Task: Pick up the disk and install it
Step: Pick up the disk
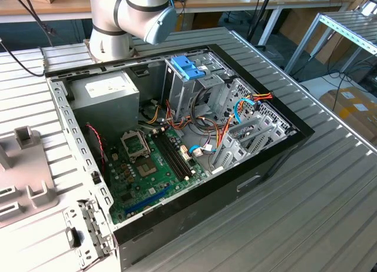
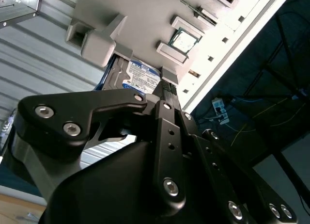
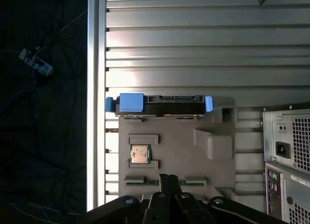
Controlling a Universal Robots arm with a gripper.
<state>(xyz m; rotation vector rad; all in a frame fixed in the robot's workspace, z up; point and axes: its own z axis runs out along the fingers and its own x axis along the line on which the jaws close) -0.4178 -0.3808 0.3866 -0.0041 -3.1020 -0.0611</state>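
Claw fingers look pressed together, holding nothing, and it hangs over the grey holder, apart from the disk. That disk stands on its thin edge in a slot at the holder's far end, with blue tabs at both ends. In the exterior view the holder sits at 9 o'clock from the open computer case. I think a good grab needs wide fingers first, one on each flat side, right in the middle, then a straight lift so it does not tip.
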